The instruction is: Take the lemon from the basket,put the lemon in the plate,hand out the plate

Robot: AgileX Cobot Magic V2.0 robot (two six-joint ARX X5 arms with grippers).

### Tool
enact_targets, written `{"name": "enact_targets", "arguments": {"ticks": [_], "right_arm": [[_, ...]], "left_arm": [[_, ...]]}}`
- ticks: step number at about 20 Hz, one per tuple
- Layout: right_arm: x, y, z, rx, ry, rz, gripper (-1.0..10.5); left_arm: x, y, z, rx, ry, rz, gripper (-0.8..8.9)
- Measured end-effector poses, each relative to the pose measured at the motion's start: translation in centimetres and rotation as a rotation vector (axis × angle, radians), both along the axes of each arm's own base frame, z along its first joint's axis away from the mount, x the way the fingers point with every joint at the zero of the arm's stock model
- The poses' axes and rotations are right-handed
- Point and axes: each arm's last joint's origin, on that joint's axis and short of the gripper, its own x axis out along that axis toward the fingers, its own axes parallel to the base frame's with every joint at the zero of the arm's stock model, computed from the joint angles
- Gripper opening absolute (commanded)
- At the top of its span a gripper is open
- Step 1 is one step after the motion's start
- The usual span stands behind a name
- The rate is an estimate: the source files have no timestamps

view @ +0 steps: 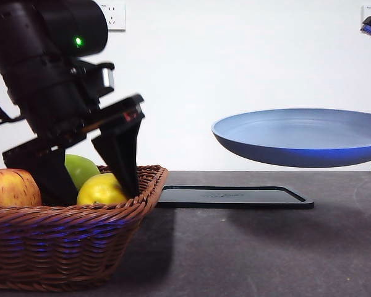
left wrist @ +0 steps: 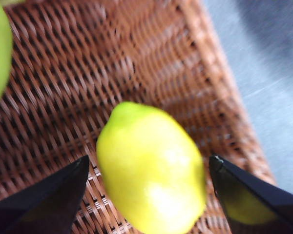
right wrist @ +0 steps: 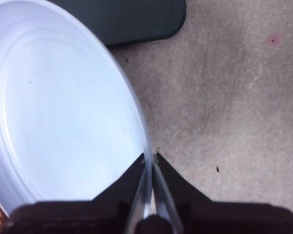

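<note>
We've got the lemon (view: 102, 190) sitting in the basket (view: 68, 238) on the desk (view: 247, 253), two apples (view: 12, 187) behind and left of it, tray (view: 235, 197) just right, and the plate (view: 300, 137) up above the tray.

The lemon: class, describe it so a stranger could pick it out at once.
Find the wicker basket. In it, the left gripper straddles the lemon, open. It is small, oval and bright yellow, unlike the green apple and the red-yellow apple beside it.

low front camera level across table, wrist cameras close, looking down
</note>
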Motion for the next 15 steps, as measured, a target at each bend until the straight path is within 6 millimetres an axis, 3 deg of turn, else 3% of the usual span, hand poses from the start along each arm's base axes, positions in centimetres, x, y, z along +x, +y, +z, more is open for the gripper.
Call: {"name": "enact_targets", "arguments": {"ticks": [3,7,10,12,15], "right_arm": [[0.0,0.0,0.0,0.0,0.0,0.0,0.1],[0.0,0.0,0.0,0.0,0.0,0.0,0.1],[0.0,0.0,0.0,0.0,0.0,0.0,0.1],[0.0,0.0,0.0,0.0,0.0,0.0,0.1],[0.0,0.0,0.0,0.0,0.0,0.0,0.1]], "left_arm": [[0.2,-0.1,-0.5,0.015,0.011,-0.001,4.12],[0.2,-0.3,-0.5,0.016,0.005,-0.007,1.84],[0.3,-0.3,-0.3,0.014,-0.001,-0.009,1.5],[0.5,-0.5,0.4,0.02,-0.003,-0.02,1.5],[0.7,-0.6,3.4,0.012,-0.035,-0.042,1.5]]}}
